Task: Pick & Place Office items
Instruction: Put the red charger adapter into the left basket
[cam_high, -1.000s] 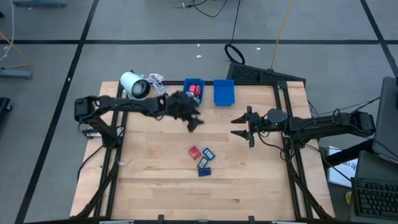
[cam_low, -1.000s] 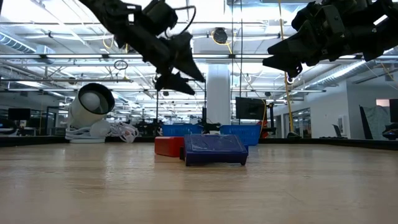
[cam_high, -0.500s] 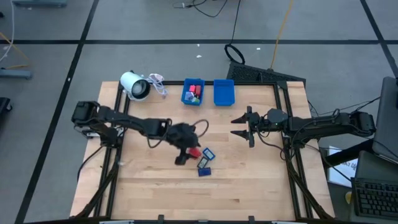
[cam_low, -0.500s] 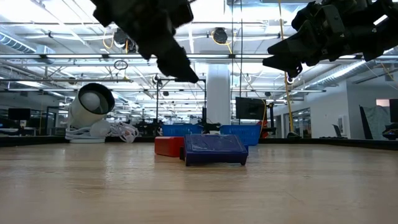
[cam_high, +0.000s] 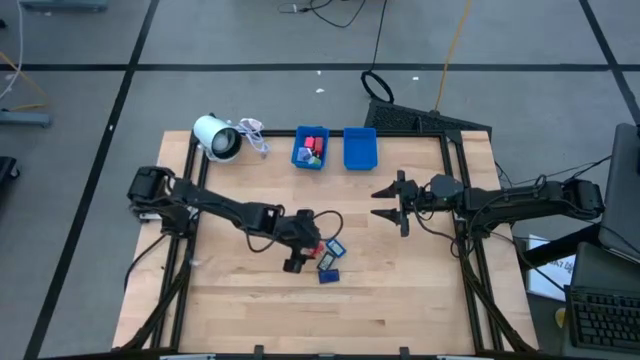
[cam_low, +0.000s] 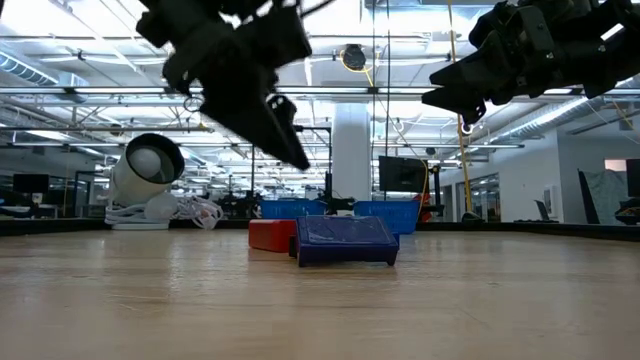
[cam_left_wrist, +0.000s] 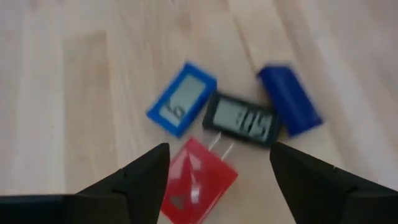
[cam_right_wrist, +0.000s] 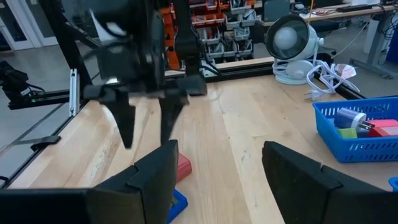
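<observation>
Counter (cam_high: 400, 290) of pale wood planks sat on grey floor crossed by dark tape lines. Office items (cam_high: 325, 258) lay clustered near its centre: red, blue and dark pieces. Left gripper (cam_high: 297, 255) hung just above them at their 9 o'clock, fingers apart, empty. Right gripper (cam_high: 390, 203) waited at 3 o'clock, fingers parted. Two blue bins (cam_high: 311, 148) stood at 12 o'clock.
</observation>
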